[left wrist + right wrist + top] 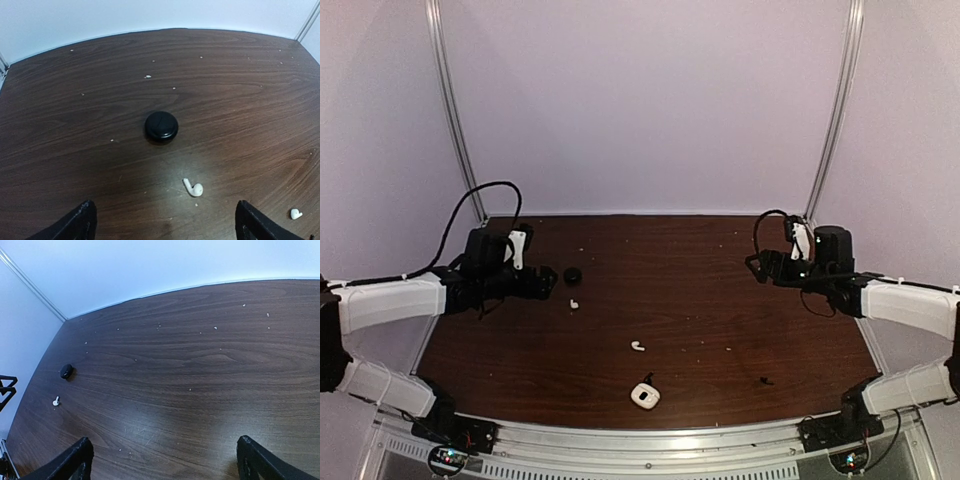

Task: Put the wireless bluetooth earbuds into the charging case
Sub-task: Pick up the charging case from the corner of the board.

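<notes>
Dark wood tabletop [720, 300]. Near black case [161, 126], left gripper [165, 222] wide, empty; right gripper [162, 460] same, well apart. Beside case, white earbud [193, 188]: tiny, glossy, may slip from pinch.

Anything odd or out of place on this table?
Nothing looks damaged. One white earbud lies loose by the black case, another mid-table, both apart from the white case. Pale specks litter the tabletop.

White earbuds [193, 188], black case [161, 126], dark woodgrain table [225, 75]
</notes>
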Controlling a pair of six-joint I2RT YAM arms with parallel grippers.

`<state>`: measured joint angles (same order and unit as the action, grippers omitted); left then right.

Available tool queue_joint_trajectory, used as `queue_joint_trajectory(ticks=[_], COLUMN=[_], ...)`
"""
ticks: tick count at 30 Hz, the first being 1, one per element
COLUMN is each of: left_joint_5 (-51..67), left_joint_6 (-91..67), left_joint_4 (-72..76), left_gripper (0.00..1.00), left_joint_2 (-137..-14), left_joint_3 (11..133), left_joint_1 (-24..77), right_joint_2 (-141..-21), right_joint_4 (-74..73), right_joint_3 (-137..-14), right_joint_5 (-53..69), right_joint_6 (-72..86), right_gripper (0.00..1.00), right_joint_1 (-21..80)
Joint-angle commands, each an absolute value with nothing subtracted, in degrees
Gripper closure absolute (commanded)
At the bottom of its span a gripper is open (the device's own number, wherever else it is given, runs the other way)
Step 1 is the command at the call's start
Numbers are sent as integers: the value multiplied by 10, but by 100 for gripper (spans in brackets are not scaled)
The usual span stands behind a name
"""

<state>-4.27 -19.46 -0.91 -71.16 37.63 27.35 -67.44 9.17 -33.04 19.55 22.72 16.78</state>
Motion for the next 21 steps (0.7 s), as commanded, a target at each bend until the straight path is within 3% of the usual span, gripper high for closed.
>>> queue_joint_trajectory(ticks=[1, 21], left_joint_5=[-78, -43], left_joint_6=[-214, -264], left_joint_4=[2, -163], left_gripper=[2, 2], left_joint_2=[-753, -878], left_joint_3=[432, 548], left_joint_1=[323, 684], right_joint_2=[-698, -702], right_joint_4=[119, 39], right_joint_3=[-365, -412], right_joint_5=[209, 259], right_joint_6=[197, 167], right_gripper=[0, 0], right_joint_1=[187, 205])
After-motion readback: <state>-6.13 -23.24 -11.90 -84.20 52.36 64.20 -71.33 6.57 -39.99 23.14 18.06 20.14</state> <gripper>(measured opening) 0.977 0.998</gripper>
